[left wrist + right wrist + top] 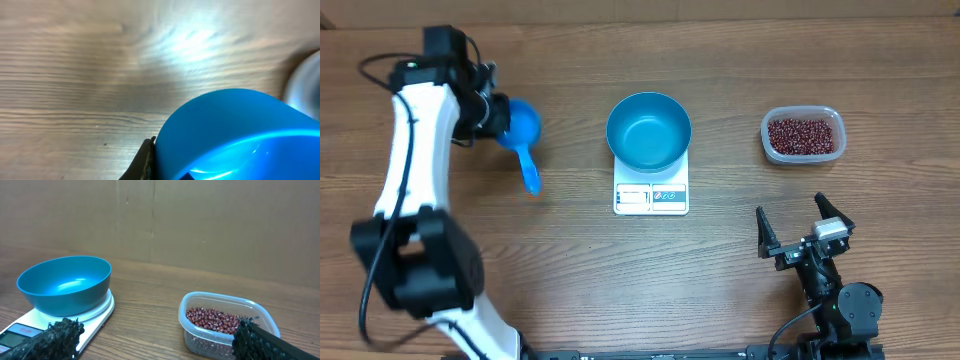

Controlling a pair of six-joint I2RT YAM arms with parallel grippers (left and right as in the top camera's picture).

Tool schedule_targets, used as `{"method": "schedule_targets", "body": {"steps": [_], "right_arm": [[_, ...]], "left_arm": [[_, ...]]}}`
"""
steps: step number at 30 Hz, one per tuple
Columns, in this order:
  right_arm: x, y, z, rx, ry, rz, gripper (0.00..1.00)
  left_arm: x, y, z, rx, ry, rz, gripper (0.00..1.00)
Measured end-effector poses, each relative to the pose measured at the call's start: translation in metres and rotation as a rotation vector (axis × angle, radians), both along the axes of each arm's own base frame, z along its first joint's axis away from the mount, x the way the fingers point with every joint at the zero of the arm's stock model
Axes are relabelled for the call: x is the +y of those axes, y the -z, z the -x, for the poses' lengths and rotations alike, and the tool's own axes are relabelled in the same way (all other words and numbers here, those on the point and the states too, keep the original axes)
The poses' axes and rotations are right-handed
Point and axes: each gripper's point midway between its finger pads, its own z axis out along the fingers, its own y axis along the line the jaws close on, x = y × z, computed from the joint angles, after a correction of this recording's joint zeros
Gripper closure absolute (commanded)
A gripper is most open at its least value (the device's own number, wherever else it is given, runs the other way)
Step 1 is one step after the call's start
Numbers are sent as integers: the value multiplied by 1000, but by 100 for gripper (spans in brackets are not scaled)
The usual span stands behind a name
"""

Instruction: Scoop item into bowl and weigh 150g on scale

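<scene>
While left fingers (145, 162) pinch the scoop (523, 128) at nine o'clock and right fingers (767, 232) gape, a tilted carry from the beans (804, 135) at three o'clock could miss the bowl (648, 130) atop the scale (651, 198).

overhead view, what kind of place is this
Probably a robot lab bench, not a real kitchen: a left arm and right arm at a wooden table, with a kitchen scale, teal bowl and clear tub of beans laid out.
</scene>
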Motion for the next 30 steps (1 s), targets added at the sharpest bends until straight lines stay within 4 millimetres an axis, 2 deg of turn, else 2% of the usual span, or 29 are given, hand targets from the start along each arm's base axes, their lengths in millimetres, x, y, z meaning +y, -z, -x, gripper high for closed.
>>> {"method": "schedule_targets", "body": {"steps": [6, 10, 12, 15, 21, 30], "right_arm": [[0, 0, 0, 0, 0, 0, 0], [0, 0, 0, 0, 0, 0, 0], [0, 0, 0, 0, 0, 0, 0], [0, 0, 0, 0, 0, 1, 0], [0, 0, 0, 0, 0, 0, 0], [0, 0, 0, 0, 0, 0, 0]], "left_arm": [[-10, -66, 15, -144, -75, 61, 96], [-20, -94, 32, -183, -130, 128, 96], [-25, -101, 43, -175, -171, 162, 96], [-32, -106, 60, -129, -255, 226, 96], [-45, -97, 94, 61, -503, 347, 96], [-89, -95, 102, 134, -562, 375, 96]]}}
